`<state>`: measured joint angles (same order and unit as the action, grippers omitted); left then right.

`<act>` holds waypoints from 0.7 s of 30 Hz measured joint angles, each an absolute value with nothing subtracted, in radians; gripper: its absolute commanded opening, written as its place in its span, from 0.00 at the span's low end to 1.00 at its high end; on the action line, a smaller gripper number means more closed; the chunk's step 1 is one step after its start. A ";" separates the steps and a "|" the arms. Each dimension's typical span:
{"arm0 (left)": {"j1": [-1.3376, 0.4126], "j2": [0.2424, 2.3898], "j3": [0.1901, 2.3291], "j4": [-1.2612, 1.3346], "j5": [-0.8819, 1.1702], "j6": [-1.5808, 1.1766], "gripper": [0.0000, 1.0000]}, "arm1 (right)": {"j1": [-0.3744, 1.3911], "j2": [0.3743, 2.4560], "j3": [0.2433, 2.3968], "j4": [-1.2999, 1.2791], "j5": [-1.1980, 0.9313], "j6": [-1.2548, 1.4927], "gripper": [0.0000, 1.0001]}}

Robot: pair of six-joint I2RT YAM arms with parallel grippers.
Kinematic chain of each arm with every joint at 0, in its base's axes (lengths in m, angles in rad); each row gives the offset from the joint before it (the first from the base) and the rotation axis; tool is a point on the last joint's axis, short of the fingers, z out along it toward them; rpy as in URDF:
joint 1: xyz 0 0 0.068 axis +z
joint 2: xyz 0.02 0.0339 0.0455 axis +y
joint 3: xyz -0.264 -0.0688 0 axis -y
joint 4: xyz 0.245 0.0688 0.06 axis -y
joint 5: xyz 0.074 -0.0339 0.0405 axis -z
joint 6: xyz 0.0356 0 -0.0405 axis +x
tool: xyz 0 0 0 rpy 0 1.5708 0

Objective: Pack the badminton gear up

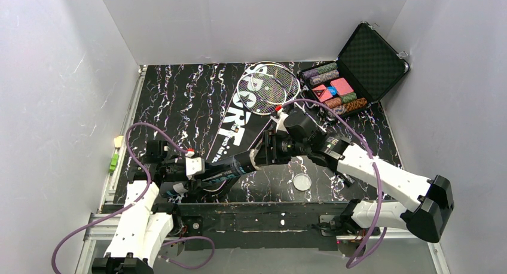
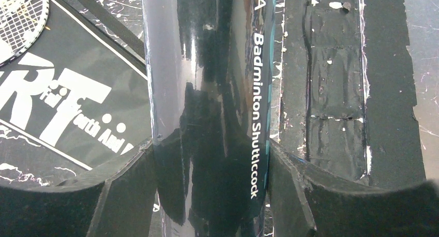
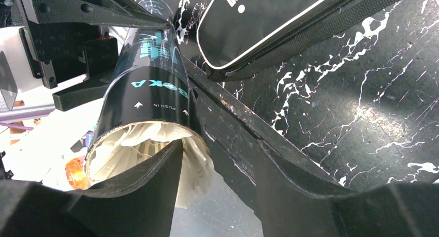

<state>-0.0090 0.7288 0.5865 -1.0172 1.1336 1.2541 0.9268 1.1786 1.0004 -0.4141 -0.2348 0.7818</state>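
The long black teal-printed tube (image 1: 230,166) lies near the front edge, pointing right and held off the mat. My left gripper (image 1: 200,169) is shut around its middle (image 2: 207,92), jaws pressed on both sides (image 2: 212,149). The tube's open end (image 3: 150,92) faces my right gripper (image 1: 263,153). White shuttlecock feathers (image 3: 199,169) fill the mouth and stick out a little. My right gripper (image 3: 220,159) is open, one finger (image 3: 140,195) across the mouth. Two rackets (image 1: 269,85) lie on the black "SPORT" bag (image 1: 236,121).
An open black hard case of poker chips (image 1: 359,64) stands at the back right. A round clear lid (image 1: 302,181) lies on the mat near the front, under my right arm. White walls close in the sides and back.
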 measured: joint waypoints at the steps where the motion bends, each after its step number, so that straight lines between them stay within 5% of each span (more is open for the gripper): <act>1: -0.009 0.729 0.587 -1.017 1.134 1.253 0.01 | 0.929 1.179 0.999 -0.411 -0.230 0.783 0.58; 13: -0.010 0.745 0.597 -1.018 1.142 1.227 0.01 | 1.003 1.258 0.999 -0.310 -0.157 0.791 0.61; 21: -0.009 0.742 0.602 -1.015 1.137 1.216 0.01 | 0.998 1.258 1.000 -0.299 -0.138 0.789 0.78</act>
